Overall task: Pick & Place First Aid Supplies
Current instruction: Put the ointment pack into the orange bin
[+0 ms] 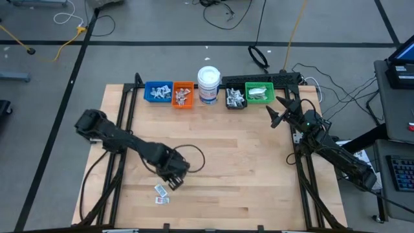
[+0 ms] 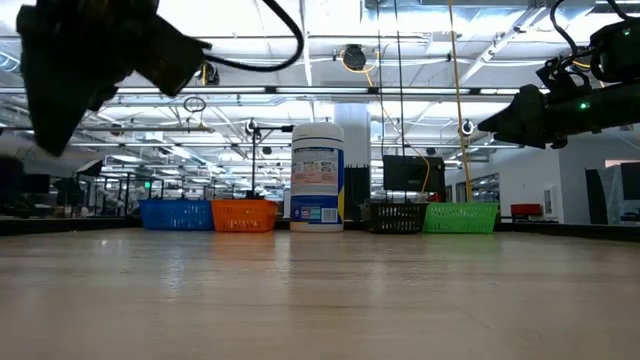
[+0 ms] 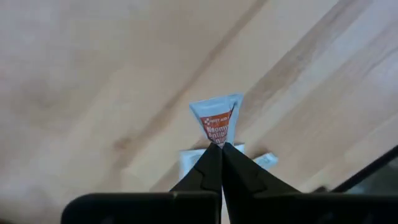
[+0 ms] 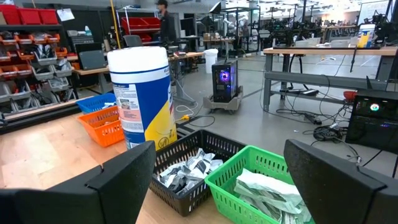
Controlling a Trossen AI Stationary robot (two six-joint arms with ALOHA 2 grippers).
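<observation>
Pinched shut, your left gripper (image 3: 221,148) holds one packet (image 3: 217,118) by its lower edge, at the table's (image 1: 259,162) seven o'clock. Judged light, thin and floppy; grip an edge firmly. Two packets (image 1: 160,194) lie beneath. Your right gripper (image 1: 279,111) waits spread at two o'clock.

Left arm: reaches from the left edge diagonally toward the near-centre of the tabletop (image 1: 246,155), elbow raised, wrist pitched down. Left gripper (image 1: 173,182) low over the surface near the front edge; jaws fully closed, the tips meeting in a point and pinching the lower edge of a packet (image 3: 218,118).

Right arm: folded along the right side, forearm angled back toward the far right corner, wrist roughly level. Right gripper (image 1: 277,112) raised well above the surface, pointing toward the far edge; jaws spread wide, nothing between them. Right fingers (image 4: 118,177) apart.
</observation>
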